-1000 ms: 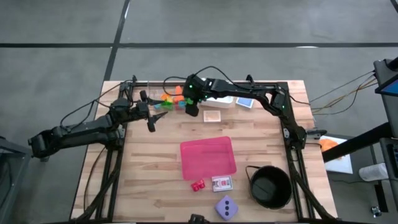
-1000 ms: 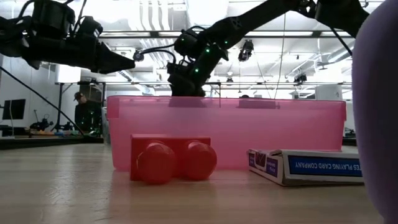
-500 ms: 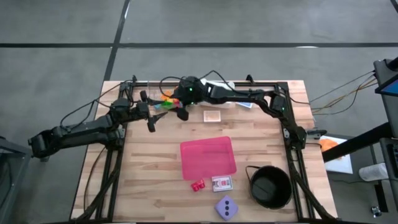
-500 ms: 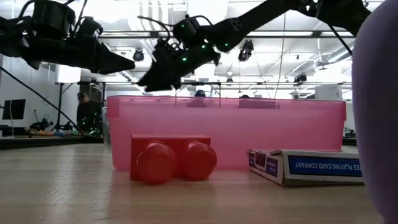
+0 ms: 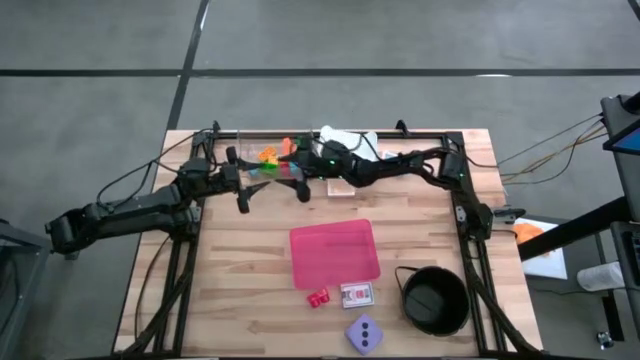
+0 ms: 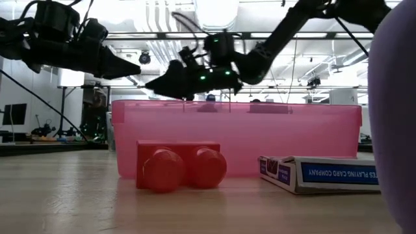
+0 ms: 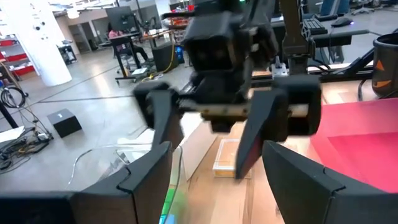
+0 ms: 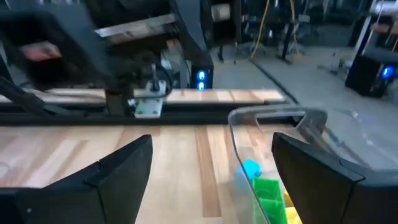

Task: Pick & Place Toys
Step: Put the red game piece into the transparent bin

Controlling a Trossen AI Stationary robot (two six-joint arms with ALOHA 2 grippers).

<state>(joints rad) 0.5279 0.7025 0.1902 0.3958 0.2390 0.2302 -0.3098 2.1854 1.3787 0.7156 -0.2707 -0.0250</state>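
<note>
Right gripper point(image 5: 299, 187): upper centre of high view, fingers spread w/ nothing between them, pointing toward picture-left; low view shows it raised above the table point(image 5: 420, 230).
Left gripper point(image 5: 244, 191): upper left of centre, fingers spread, nothing held, tips facing the right gripper; the two grippers are near each other, not touching.
Brick pile point(image 5: 272, 160): green, orange + blue bricks just above both grippers in high view, at table's far edge; right wrist view shows blue + green ones inside a clear container point(image 8: 273, 124).
Small box point(image 5: 342, 186): pale, flat, just right of right gripper.
Pink tray point(image 5: 334, 252): centre of table, lower than both grippers in high view, well apart from them.
Red brick point(image 5: 318, 298): just below tray's lower-left corner; in low view it sits in front of tray.
Card box point(image 5: 356, 295): right beside red brick.
Lilac die point(image 5: 363, 333): bottom centre, at table's near edge.
Black bowl point(image 5: 434, 298): lower right of table.
</note>
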